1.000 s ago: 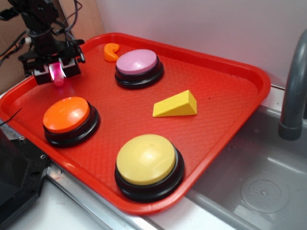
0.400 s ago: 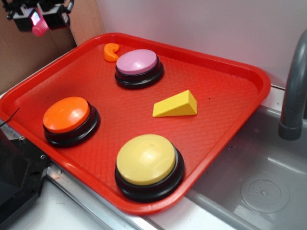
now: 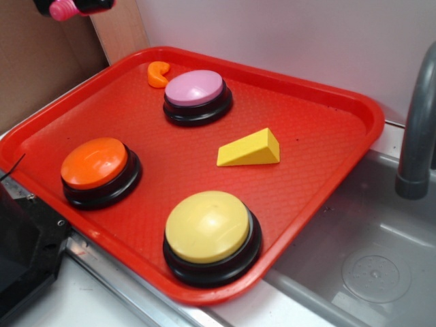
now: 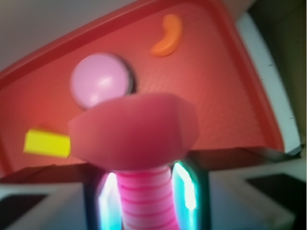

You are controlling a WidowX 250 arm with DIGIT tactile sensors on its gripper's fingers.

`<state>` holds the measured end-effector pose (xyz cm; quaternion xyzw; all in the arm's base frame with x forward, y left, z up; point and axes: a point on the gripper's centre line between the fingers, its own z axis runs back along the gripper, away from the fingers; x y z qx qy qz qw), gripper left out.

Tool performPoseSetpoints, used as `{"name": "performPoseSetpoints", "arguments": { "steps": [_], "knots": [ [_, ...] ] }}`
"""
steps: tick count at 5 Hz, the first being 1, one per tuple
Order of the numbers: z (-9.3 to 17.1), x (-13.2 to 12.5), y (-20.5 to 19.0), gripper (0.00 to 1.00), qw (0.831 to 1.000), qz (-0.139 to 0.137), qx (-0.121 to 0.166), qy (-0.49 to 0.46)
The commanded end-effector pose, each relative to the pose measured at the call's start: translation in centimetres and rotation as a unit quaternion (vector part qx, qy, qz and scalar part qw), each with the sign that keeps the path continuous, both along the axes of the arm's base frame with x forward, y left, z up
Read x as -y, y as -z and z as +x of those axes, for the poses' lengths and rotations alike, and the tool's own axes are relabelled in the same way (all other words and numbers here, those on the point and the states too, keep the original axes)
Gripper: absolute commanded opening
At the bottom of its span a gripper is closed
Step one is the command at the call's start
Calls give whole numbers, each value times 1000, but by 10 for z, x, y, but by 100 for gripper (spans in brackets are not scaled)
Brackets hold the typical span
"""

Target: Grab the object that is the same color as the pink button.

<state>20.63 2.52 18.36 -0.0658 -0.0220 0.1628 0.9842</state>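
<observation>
The gripper (image 3: 68,7) has risen almost out of view at far left, fingers (image 4: 184,191) clenched on the pink bolt (image 4: 136,143), well above the tray (image 3: 320,122), whose left half lies open beside the pink button (image 3: 195,88).

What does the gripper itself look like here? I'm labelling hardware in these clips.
Little shows. In the exterior view, only a black underside of the gripper pokes in at the top edge. In the wrist view, its fingers are dark with lit inner faces glowing cyan and white. No cables or markings are visible.
</observation>
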Motion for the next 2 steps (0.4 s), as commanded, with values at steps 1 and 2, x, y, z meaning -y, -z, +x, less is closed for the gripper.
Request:
{"name": "performPoseSetpoints", "arguments": {
  "steps": [1, 2],
  "knots": [
    [-5, 20, -22, 0, 997, 21, 35, 64],
    [0, 12, -16, 0, 997, 16, 17, 77]
  ]
}}
